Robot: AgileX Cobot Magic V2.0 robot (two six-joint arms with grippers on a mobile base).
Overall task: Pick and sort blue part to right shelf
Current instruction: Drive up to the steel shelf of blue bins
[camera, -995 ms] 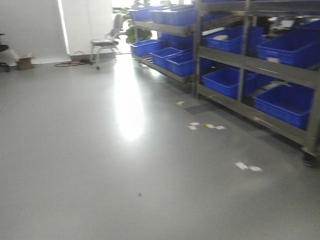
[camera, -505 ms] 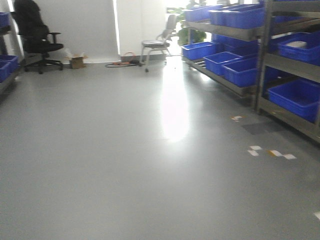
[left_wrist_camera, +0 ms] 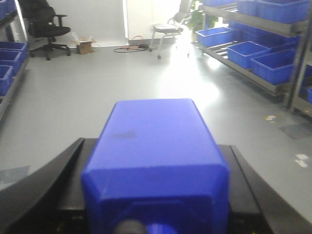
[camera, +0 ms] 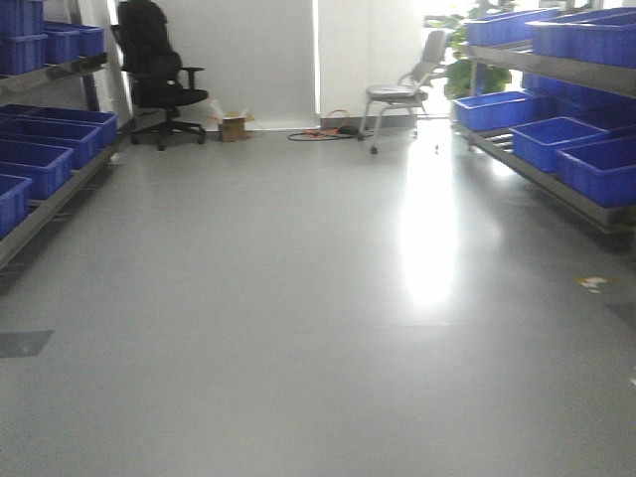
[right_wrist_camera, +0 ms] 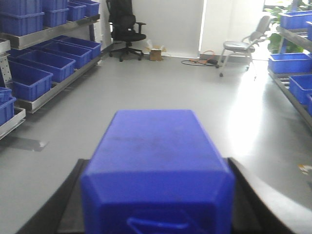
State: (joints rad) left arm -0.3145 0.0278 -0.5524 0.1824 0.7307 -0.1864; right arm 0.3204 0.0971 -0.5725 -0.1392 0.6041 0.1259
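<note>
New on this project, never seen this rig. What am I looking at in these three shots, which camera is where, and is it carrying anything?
It is a wheeled robot with two arms. The wide shot comes from its front-facing camera, looking down an aisle: grey floor, the right shelf of steel holding blue crates, a left rack, and a black office chair and a grey chair at the far end. The other two shots come from cameras on the left and right wrists, looking out along the jaws. The left arm's blue box and the right arm's blue box each fill the foreground between black jaws, so both seem carried. The actual contact is hidden.
</note>
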